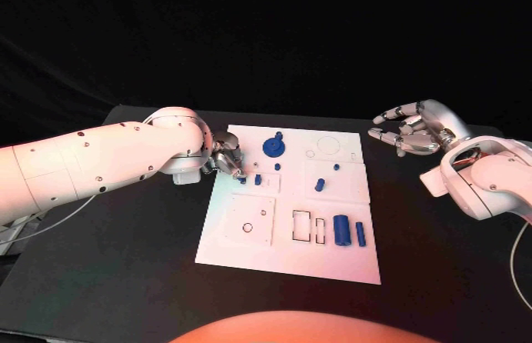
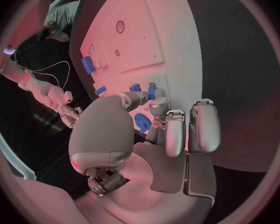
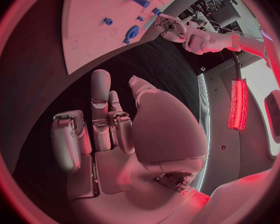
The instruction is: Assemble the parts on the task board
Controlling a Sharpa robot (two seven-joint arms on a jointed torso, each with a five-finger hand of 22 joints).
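Left hand [image 1: 227, 158] pinches small blue part [image 1: 243, 179] (right hand [image 1: 408, 131] spread).

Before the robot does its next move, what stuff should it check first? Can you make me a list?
1. Left hand at the task board: ok, its fingers reach the board's left edge by a small blue part.
2. Left hand actually gripping a part: most likely ok, the fingers are closed on something.
3. Right hand out of the way: ok, it hangs off the board's right side holding nothing.
4. Big blue parts lying undisturbed: ok, beside the rectangular slots.
5. Round blue part on the board: ok, near the far edge.
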